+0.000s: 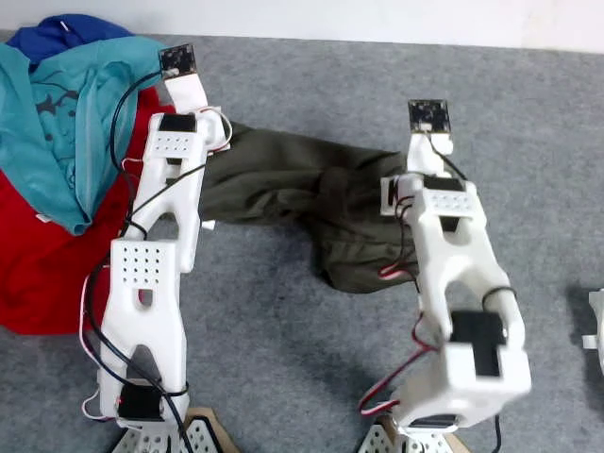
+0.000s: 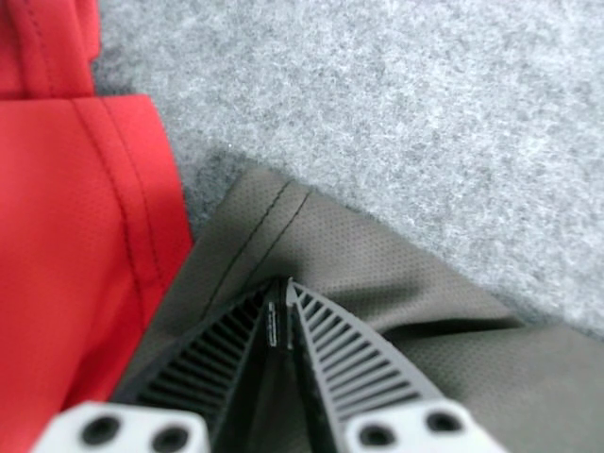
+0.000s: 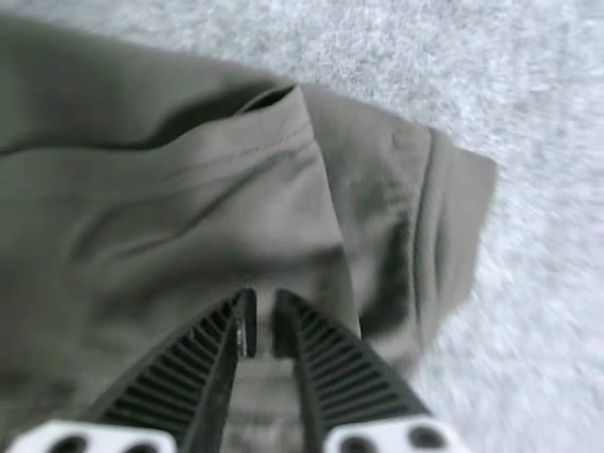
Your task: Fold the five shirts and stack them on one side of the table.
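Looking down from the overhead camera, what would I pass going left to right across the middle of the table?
red shirt → left arm → olive green shirt → right arm → white object at the right edge

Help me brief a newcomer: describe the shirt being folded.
In the middle of the grey table lies a crumpled olive shirt, pinched by the left claw. Its neighbours, piled leftward, are a red shirt, teal shirt and blue shirt; it alone is dark olive.
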Controlling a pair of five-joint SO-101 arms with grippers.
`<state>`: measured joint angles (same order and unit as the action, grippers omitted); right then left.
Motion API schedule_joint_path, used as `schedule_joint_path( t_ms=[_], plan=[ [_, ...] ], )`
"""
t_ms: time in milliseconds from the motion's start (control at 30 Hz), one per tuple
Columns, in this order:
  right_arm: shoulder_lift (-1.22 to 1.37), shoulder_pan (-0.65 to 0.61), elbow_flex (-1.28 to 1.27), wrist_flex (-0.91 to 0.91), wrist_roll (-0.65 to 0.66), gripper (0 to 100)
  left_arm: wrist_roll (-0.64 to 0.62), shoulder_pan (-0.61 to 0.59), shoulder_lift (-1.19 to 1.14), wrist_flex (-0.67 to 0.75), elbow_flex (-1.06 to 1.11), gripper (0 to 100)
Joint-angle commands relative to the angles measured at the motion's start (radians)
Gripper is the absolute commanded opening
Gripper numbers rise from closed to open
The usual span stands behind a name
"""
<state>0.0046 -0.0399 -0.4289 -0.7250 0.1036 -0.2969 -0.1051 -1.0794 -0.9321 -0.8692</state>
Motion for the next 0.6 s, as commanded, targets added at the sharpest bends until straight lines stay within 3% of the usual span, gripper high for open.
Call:
schedule_joint_path(
  t_ms=[0, 133, 300, 567],
  plan=[
    [-0.228, -0.061, -0.173, -0.024, 0.051, 11.6, -0.002, -0.022, -0.002, 0.012, -0.018, 1],
    [-0.45, -0.157, -0.417, -0.024, 0.144, 19.5, -0.002, -0.022, -0.002, 0.012, -0.018, 1],
    [-0.633, -0.286, -0.605, -0.038, 0.215, 20.9, -0.002, -0.024, -0.002, 0.012, -0.018, 1],
    [-0.664, -0.401, -0.651, -0.077, 0.265, 21.0, -0.002, -0.025, -0.002, 0.012, -0.018, 1]
  ],
)
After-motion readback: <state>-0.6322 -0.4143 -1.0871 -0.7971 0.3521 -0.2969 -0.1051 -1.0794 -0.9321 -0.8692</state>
